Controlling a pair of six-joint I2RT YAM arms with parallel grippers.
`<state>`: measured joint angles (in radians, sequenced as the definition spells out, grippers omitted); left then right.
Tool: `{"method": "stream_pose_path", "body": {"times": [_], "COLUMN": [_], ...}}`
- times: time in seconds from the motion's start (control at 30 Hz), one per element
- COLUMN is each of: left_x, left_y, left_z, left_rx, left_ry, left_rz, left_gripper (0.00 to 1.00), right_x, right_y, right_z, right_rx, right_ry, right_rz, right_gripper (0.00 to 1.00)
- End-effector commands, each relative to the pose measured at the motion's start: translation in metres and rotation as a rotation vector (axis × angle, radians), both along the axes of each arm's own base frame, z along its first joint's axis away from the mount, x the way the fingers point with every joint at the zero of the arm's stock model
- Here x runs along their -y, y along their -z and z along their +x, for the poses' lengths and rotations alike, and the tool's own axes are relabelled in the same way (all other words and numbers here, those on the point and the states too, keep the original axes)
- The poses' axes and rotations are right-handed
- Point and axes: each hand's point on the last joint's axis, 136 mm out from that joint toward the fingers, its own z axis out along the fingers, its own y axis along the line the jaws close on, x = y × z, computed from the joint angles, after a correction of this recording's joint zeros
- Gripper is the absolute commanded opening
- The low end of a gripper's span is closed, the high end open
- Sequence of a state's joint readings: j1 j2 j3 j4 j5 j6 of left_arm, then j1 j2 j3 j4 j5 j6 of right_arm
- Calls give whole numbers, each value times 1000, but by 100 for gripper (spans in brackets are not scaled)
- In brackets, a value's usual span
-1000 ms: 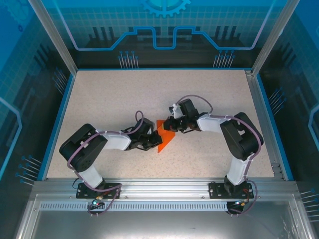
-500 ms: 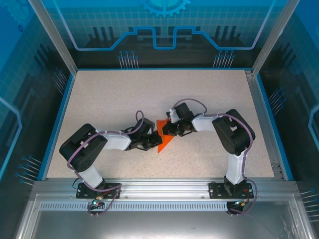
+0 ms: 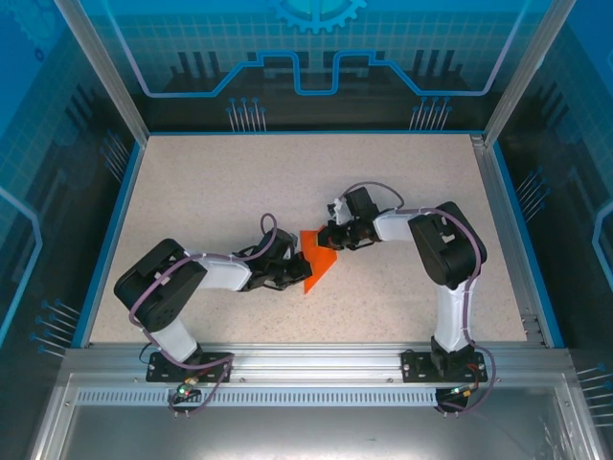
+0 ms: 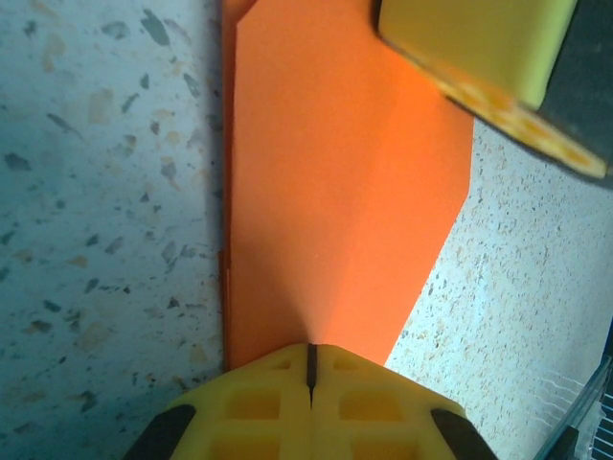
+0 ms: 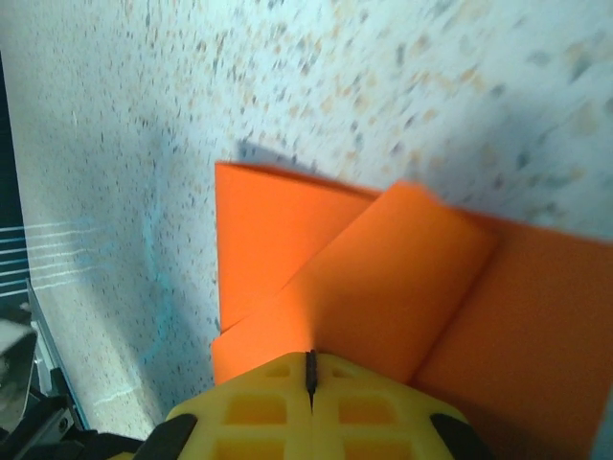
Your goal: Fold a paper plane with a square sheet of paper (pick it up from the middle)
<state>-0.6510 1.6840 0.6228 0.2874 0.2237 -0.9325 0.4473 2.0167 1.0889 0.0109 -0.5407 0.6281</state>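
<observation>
The square sheet of paper [image 3: 320, 265] is bright orange and lies on the speckled table, creased into a pointed triangular shape. My left gripper [image 3: 301, 272] is shut, its yellow tips resting on the paper's left side. In the left wrist view the left gripper [image 4: 309, 353] touches the folded paper [image 4: 335, 192], with a yellow finger of the right gripper [image 4: 474, 48] at the top right. My right gripper [image 3: 326, 240] is shut at the paper's far corner. In the right wrist view the right gripper [image 5: 309, 359] sits on a folded-over flap of the paper [image 5: 383, 278].
The speckled table [image 3: 211, 192] is bounded by a blue rim [image 3: 107, 240] and transparent walls with metal posts [image 3: 522, 67]. An aluminium rail [image 3: 306, 364] carrying both arm bases runs along the near edge.
The right gripper slid toward the paper's middle, then back to its far corner, and its elbow swung inward. The left arm stayed put. Both grippers stayed shut.
</observation>
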Motion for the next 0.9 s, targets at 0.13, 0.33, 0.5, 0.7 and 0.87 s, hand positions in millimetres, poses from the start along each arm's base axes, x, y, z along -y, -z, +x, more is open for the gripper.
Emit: {"method": "stream_pose_path", "body": {"times": [0.13,0.33,0.5,0.7,0.87], "left_x": [-55,-57,-59,-58,-57], "left_y": [69,71,71,69,68], "left_z": [-67,-71,-73,-70,-69], "left_rx": [-251,-255,-254,-238,-238], "left_ry": [27,35,45,55,61], "left_rz": [263,272,278,279,283], "left_gripper": [0,0,0,0,0], "right_x": [53,67,66,49,18], "right_y": [21,24,-1,-49,-53], "right_z": [61,76,89,70,28], "right_rx": [61,46,87,159,142], "right_ry": [193,237,213,136,48], "right_rz": [-127,-191,-164,-85,-31], "right_gripper": [1,2,3,5,3]}}
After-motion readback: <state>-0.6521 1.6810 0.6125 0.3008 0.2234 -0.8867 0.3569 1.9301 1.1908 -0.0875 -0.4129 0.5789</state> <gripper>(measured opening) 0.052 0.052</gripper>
